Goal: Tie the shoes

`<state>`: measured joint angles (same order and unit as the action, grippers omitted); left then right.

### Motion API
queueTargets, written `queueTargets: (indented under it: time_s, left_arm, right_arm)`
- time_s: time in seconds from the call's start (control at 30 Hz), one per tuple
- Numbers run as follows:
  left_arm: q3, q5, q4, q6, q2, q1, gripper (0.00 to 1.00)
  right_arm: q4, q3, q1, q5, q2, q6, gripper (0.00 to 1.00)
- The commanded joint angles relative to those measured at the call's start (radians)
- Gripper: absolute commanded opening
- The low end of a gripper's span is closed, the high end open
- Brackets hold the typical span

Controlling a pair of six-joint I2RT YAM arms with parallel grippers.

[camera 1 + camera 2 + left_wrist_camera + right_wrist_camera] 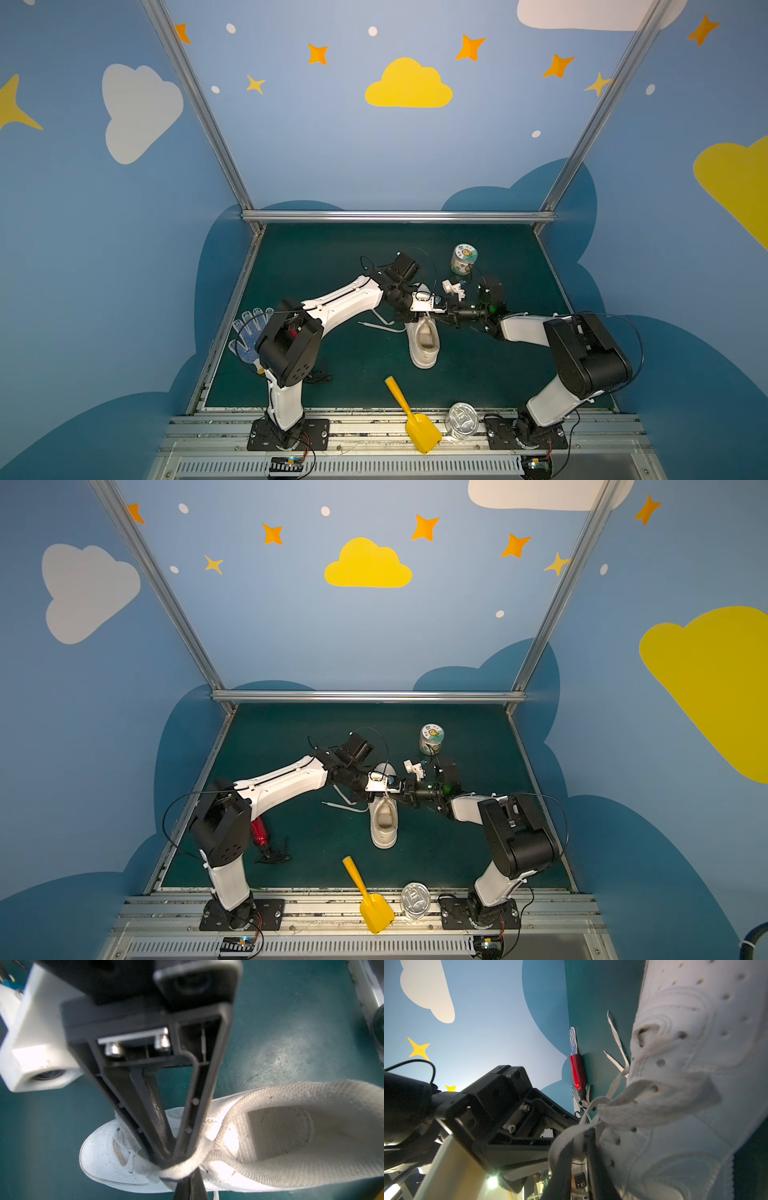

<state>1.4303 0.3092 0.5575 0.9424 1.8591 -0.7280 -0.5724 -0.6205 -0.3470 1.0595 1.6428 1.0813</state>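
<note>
blue walls [332, 145] with painted clouds and stars close in one dark green table [332, 257]. one white sneaker [424, 345] lies near its middle, toe toward the far edge. one jar [464, 259] stands right of middle, one yellow scoop [411, 411] and one tin [461, 419] are at the near edge, and one glove [247, 336] and one red bottle [259, 833] are by the left edge. the left gripper [169, 1155] is pressed together, a lace [180, 1167] looped across its tips. i cannot tell whether the right gripper [577, 1163] is spread.

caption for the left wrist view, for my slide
Left wrist view: shut left gripper over the white sneaker, a flat lace looped round its tips.
</note>
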Motion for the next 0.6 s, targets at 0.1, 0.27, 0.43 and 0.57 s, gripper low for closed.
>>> queueTargets:
  time_s: [0.1,0.27,0.43,0.57]
  left_arm:
    - [-0.006,0.028,-0.017,-0.012,-0.014,-0.013,0.03]
    - [-0.007,0.006,-0.015,-0.019,-0.017,-0.010,0.07]
    - [-0.020,-0.008,-0.011,-0.018,-0.035,0.005,0.17]
    - [-0.037,-0.017,-0.012,-0.019,-0.062,0.022,0.25]
  right_arm:
    - [0.012,-0.022,-0.009,0.006,0.009,-0.010,0.10]
    - [0.099,-0.034,-0.007,-0.004,-0.020,-0.047,0.00]
    - [0.190,-0.042,-0.002,-0.015,-0.061,-0.096,0.00]
    - [0.228,-0.041,0.012,-0.016,-0.085,-0.117,0.00]
